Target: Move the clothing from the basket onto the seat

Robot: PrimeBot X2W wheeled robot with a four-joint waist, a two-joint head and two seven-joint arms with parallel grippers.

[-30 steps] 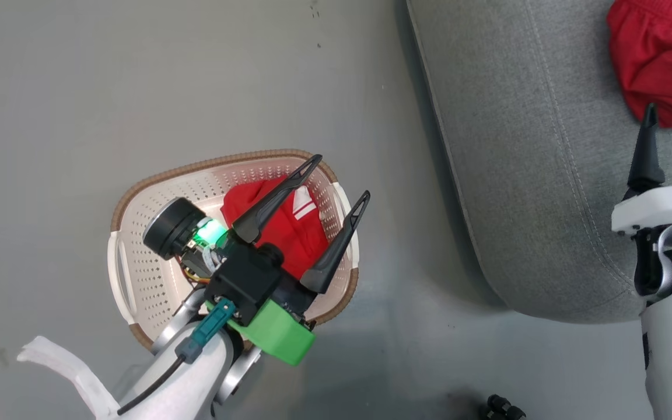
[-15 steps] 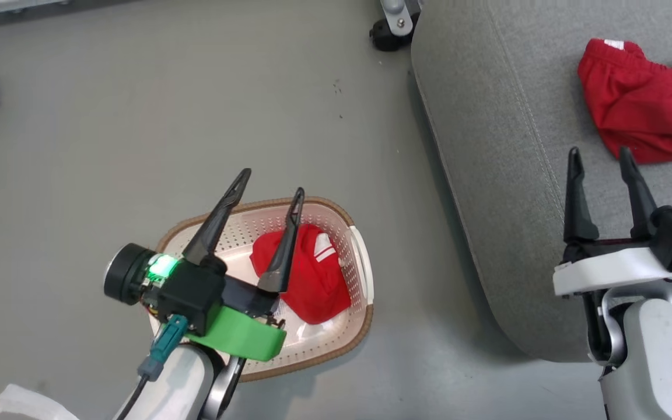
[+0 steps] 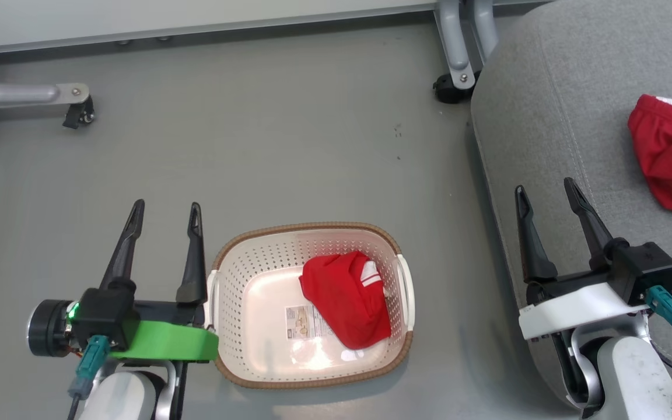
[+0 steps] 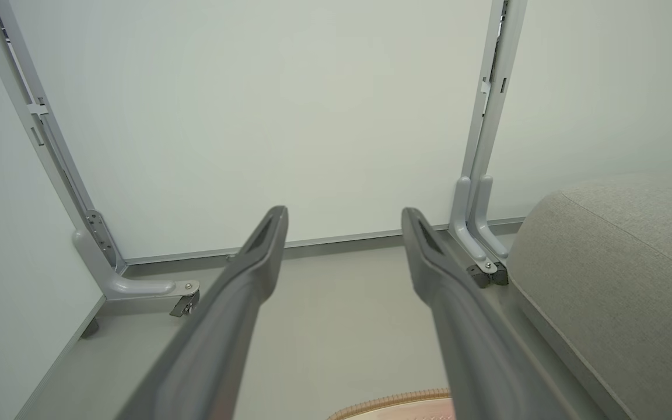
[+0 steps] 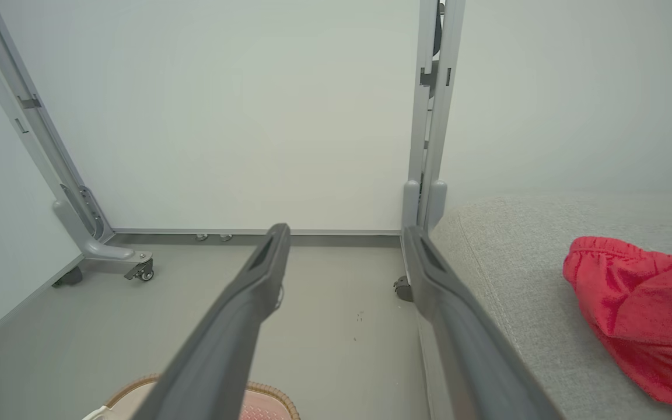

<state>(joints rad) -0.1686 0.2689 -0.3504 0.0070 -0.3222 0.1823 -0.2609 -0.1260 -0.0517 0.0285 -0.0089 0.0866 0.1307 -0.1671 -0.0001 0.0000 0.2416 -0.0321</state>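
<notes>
The cream basket point(image 3: 237, 280) with its brown rim stands on the grey floor, a paper label on its bottom. A red garment with white stripes point(image 3: 345, 297) lies bunched in its right half. Another red garment point(image 3: 671, 154) rests on the grey seat point(image 3: 552, 116) at the right; the right wrist view shows this red garment point(image 5: 633, 309) on the seat point(image 5: 517, 274) too. My left gripper point(image 3: 165, 207) is open just left of the basket, empty. My right gripper point(image 3: 546, 189) is open over the seat's left edge, empty.
A white partition wall on grey metal feet with castors point(image 3: 76, 111) runs along the far side. Another castor foot point(image 3: 450, 87) stands by the seat's far corner. Bare grey floor point(image 3: 283, 146) lies between the wall and the basket.
The head camera has shifted, so the wall and castors now show. My left gripper has pulled off the basket to its left side, empty. My right gripper has drawn back from the red garment on the seat.
</notes>
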